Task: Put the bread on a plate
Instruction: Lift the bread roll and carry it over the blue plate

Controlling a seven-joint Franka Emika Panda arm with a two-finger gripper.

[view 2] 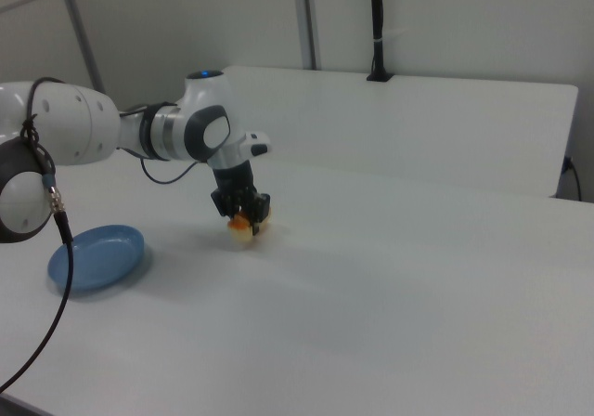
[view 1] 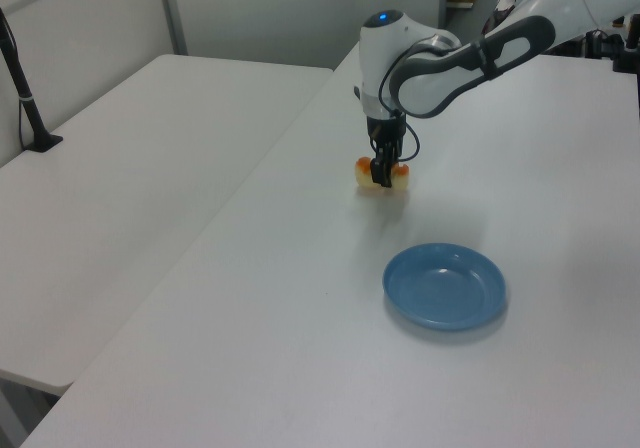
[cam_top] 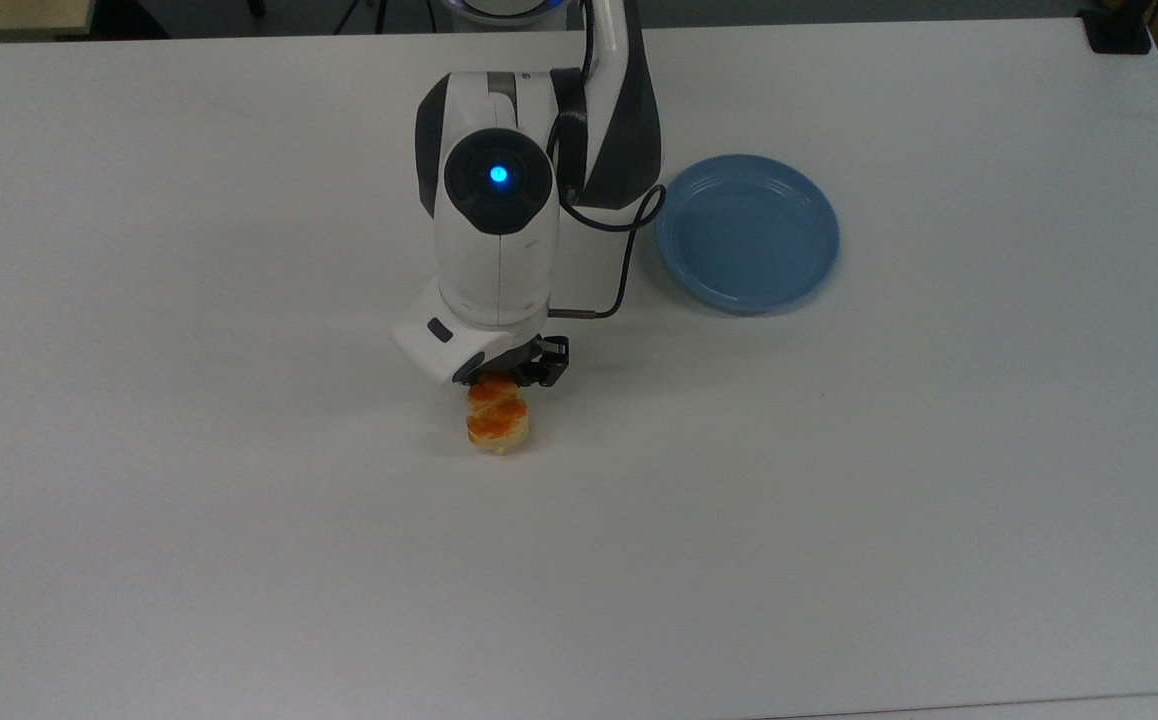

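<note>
presently, one item in hand: the bread (cam_top: 498,421), a small lobed loaf with an orange-brown top, is held just off the white worktop (cam_top: 239,500), well apart from the plate (cam_top: 747,232), toward the top view's lower left of it.

claw (view 1: 381,176): down at the bread, straddling its middle across the short way in the left view. the jaws are closed on the loaf.

plate: blue, round, ridged rim, nothing on it; the arm's black cable (cam_top: 625,262) loops just beside the plate's rim on the top view's left.

step in hand, as judged: the lift, just begun. the bread has not yet reached the plate.

notes for doing it well:
- close across the pale sides at the middle lobe, so the loaf hangs level and does not pivot.
- squeeze only enough to hold; the loaf looks soft and may dent.
- rise straight up off the worktop before travelling, so the base does not drag.
- carry toward the plate high enough to clear its raised rim, then lower over the flat centre before letting go.
</note>
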